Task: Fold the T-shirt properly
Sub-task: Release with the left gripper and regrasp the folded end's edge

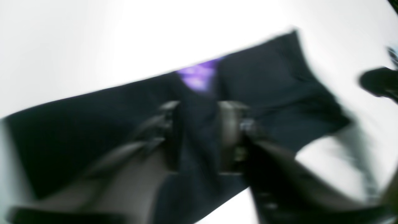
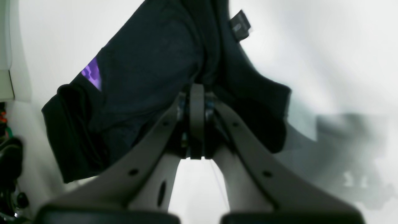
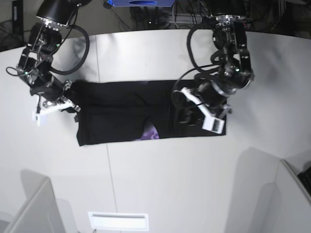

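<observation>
While right gripper [image 2: 197, 93] is shut and empty above black cloth T-shirt [image 3: 121, 114], left gripper [image 1: 199, 124] parted above a fold, blurred

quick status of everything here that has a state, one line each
T-shirt: lying on the white table as a long folded band, plain black side up, a bit of purple print showing at the near edge.
Right gripper: shut, empty, above the T-shirt's end.
Left gripper: over the other end, nothing between its fingers; view blurred.
</observation>
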{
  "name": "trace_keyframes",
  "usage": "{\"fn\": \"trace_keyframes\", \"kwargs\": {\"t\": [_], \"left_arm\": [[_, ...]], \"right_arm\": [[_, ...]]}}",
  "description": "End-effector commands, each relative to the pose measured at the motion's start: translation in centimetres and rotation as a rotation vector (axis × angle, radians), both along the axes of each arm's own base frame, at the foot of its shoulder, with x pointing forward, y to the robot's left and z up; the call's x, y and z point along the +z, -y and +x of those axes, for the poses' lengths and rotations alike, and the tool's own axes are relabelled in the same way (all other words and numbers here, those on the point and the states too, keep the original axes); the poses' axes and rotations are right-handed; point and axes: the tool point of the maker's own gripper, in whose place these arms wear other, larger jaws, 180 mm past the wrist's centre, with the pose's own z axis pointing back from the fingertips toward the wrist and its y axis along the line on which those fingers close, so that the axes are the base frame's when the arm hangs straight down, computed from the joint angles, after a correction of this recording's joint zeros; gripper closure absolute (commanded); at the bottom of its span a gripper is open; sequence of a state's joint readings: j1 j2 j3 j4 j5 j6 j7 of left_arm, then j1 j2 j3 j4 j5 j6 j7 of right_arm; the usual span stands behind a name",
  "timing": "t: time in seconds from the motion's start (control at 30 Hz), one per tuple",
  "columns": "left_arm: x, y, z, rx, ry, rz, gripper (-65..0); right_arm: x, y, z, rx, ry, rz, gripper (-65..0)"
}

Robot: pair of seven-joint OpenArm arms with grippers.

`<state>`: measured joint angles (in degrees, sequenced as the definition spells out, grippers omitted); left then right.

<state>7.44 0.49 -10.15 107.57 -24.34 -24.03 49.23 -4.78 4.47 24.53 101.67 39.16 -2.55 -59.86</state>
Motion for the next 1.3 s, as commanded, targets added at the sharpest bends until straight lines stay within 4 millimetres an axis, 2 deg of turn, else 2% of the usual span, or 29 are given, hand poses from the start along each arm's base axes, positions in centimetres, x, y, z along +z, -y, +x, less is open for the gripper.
{"fn": "trace_keyframes", "kwargs": {"t": [0.0, 0.03, 0.07, 0.1, 0.17, 0.23, 0.3, 0.33, 0.47, 0.63, 0.9, 1.13, 1.27], "left_arm": [[1.4, -2.1, 0.4, 0.044, 0.05, 0.02, -3.8], [1.3, -4.2, 0.1, 0.084, 0.046, 0.05, 0.0], [1.2, -6.6, -0.3, 0.126, 0.04, 0.086, 0.0], [1.0, -8.6, -0.7, 0.165, 0.032, 0.115, 0.0], [0.8, -13.0, -1.7, 0.248, 0.012, 0.179, 0.0], [0.8, -16.5, -3.2, 0.318, -0.005, 0.227, 0.0], [1.0, -19.1, -4.3, 0.371, -0.016, 0.261, 0.0], [1.2, -20.6, -5.0, 0.404, -0.022, 0.285, 0.0], [1.8, -24.0, -6.8, 0.494, -0.032, 0.323, 0.0], [1.0, -25.9, -7.7, 0.535, -0.067, 0.33, 0.0], [-0.3, -26.2, -7.9, 0.544, -0.1, 0.311, 0.0], [-1.0, -24.8, -7.3, 0.498, -0.111, 0.3, 0.0], [-1.0, -24.8, -7.3, 0.498, -0.111, 0.3, 0.0]], "right_arm": [[1.9, 0.4, 1.4, -0.001, 0.07, -0.011, 0.0], [1.9, 0.3, 1.6, 0.01, 0.074, -0.01, 0.0], [2.3, 0.0, 1.9, 0.032, 0.094, -0.002, 0.0], [2.4, -0.4, 2.1, 0.055, 0.108, 0.01, -8.6], [2.4, -0.8, 2.5, 0.109, 0.132, 0.027, -29.6], [1.9, -1.0, 2.9, 0.146, 0.14, 0.052, -47.3], [1.2, -0.9, 3.2, 0.174, 0.139, 0.074, -57.8], [0.7, -0.7, 3.6, 0.182, 0.135, 0.087, -60.5], [-1.0, 0.7, 4.7, 0.163, 0.102, 0.099, -57.0], [-2.4, 1.4, 4.9, 0.125, 0.086, 0.108, -53.4], [-4.7, 2.6, 3.8, 0.141, -0.001, 0.014, -53.6], [-5.6, -0.8, 3.4, 0.257, -0.032, 0.004, -53.1], [-5.9, -1.3, 3.2, 0.273, -0.042, 0.001, -53.0]]}}
